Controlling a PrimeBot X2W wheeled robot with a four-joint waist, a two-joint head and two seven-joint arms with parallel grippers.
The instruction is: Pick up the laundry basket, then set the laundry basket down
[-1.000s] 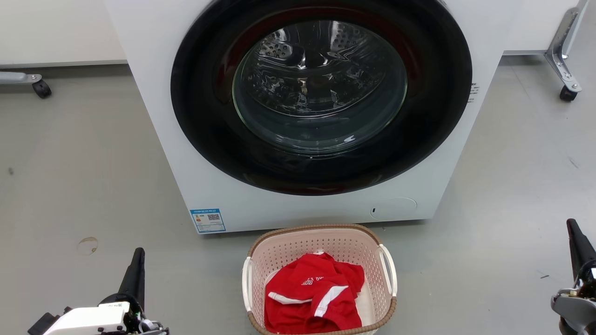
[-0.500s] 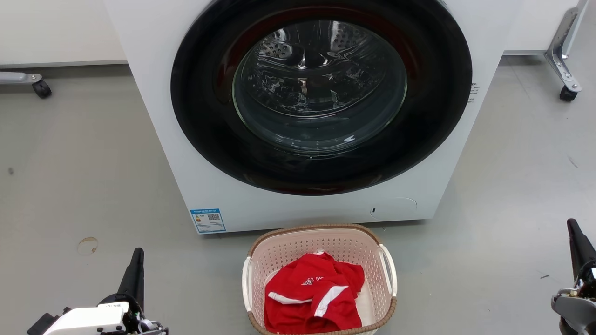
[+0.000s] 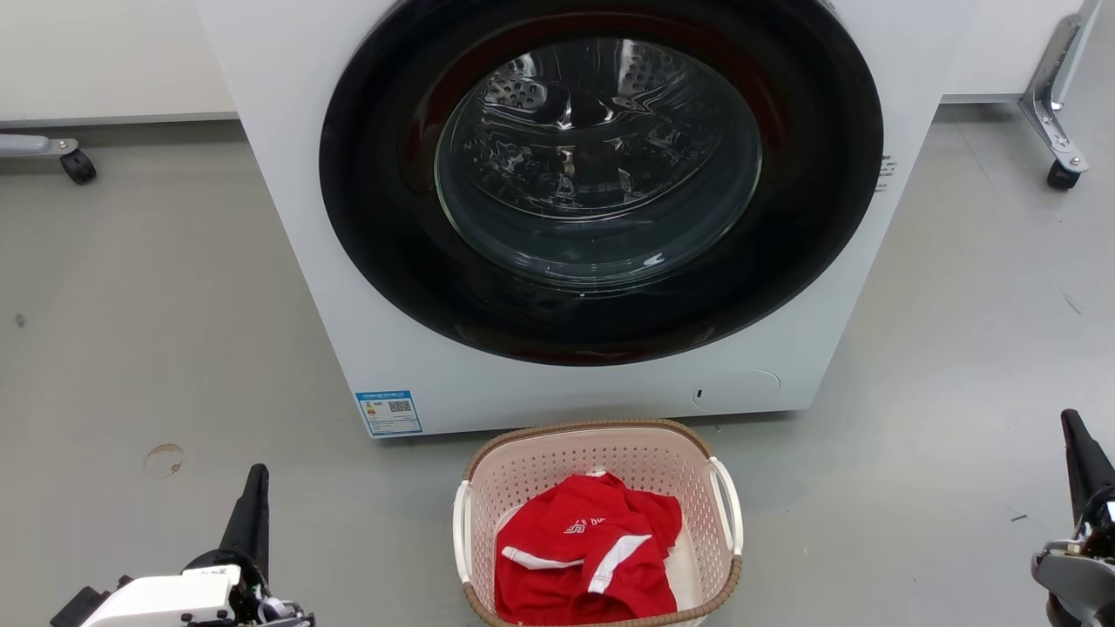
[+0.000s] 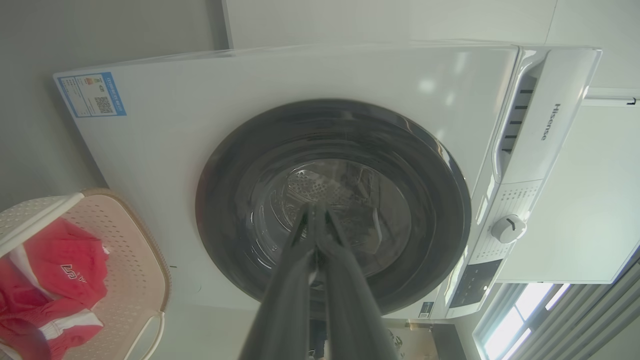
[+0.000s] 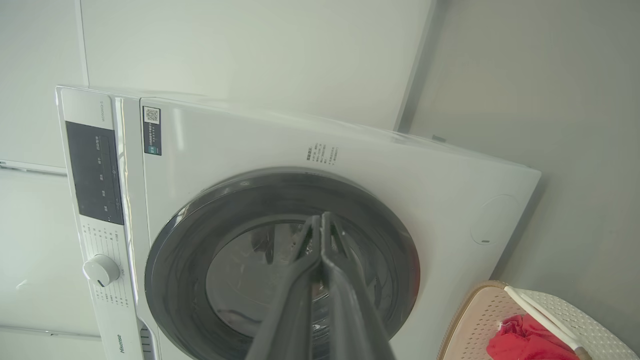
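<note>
The laundry basket [image 3: 598, 453], cream with perforated walls, a brown woven-look rim and white side handles, sits on the grey floor just in front of the washing machine, low in the head view. A red garment with white stripes [image 3: 585, 549] lies inside it. My left gripper [image 3: 258, 475] is shut and empty at the lower left, well to the left of the basket. My right gripper [image 3: 1068, 420] is shut and empty at the far right, away from it. The basket also shows at the edge of the left wrist view [image 4: 135, 250] and the right wrist view [image 5: 475, 315], beside each shut gripper [image 4: 316, 210] [image 5: 321, 217].
A white front-loading washing machine [image 3: 366, 331] with a round dark glass door [image 3: 601, 174] stands directly behind the basket. Caster legs of metal frames stand at the far left [image 3: 77, 165] and far right [image 3: 1063, 174]. Grey floor lies open on both sides of the basket.
</note>
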